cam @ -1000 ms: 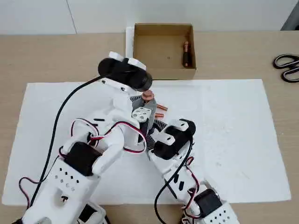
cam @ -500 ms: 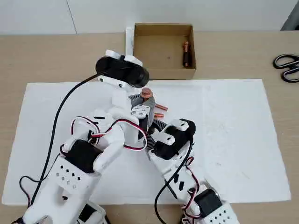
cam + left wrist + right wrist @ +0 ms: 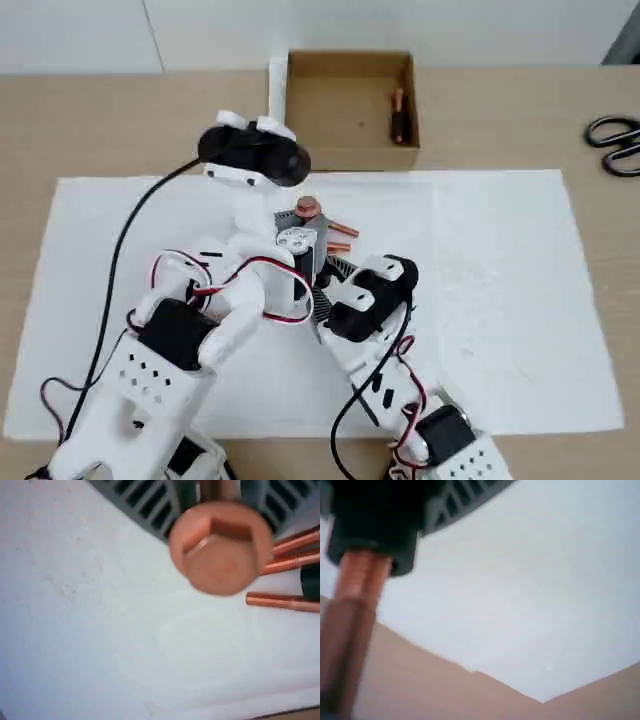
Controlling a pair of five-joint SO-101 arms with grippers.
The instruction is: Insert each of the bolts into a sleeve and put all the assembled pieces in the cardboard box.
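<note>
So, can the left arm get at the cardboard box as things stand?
Probably yes: the left gripper, holding a bolt, sits near the open top of the cardboard box, with only bare paper between.

Bright, even light; soft shadows.

A piece (image 3: 398, 115), seemingly assembled, lies in the box (image 3: 335, 110).

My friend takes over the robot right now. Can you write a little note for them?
Left hand: shut on a bolt, above the paper.
Right hand: shut on a black sleeve with a copper shaft sticking out.
Done: one piece lies in the box.
To do: finish this pair, box it, then the loose copper rods beside the hands.
</note>
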